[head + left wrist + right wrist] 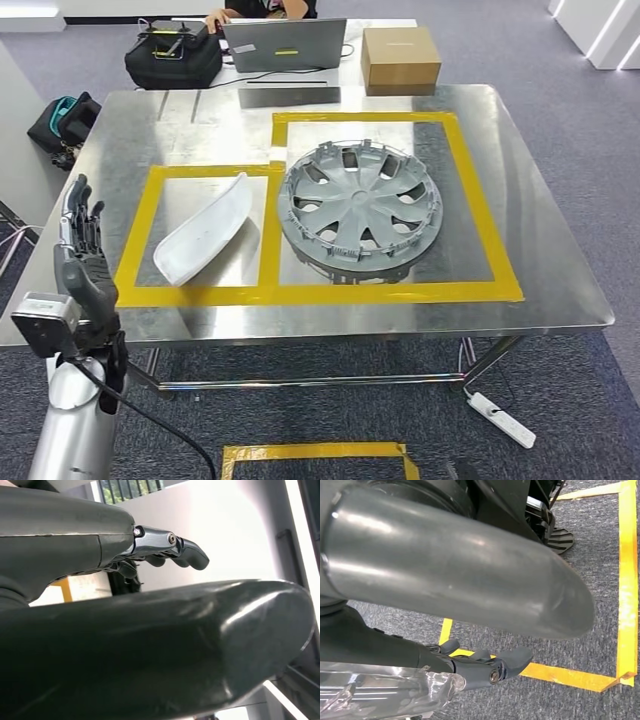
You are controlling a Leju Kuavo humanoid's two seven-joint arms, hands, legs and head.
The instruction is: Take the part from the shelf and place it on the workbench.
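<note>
The left robot hand [81, 245] is open and holds nothing; just past it on the worktop [543, 280] lies a white part [204, 232]; it looks light, stiff, smooth; grab its thin edge.

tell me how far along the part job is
Looks mostly done: a white curved part and a grey wheel cover already lie inside the yellow tape boxes on the metal workbench. Nothing is in hand: the left hand is raised beside the bench, fingers apart, and the right hand hangs over the carpet. Possibly nothing is left.
</note>
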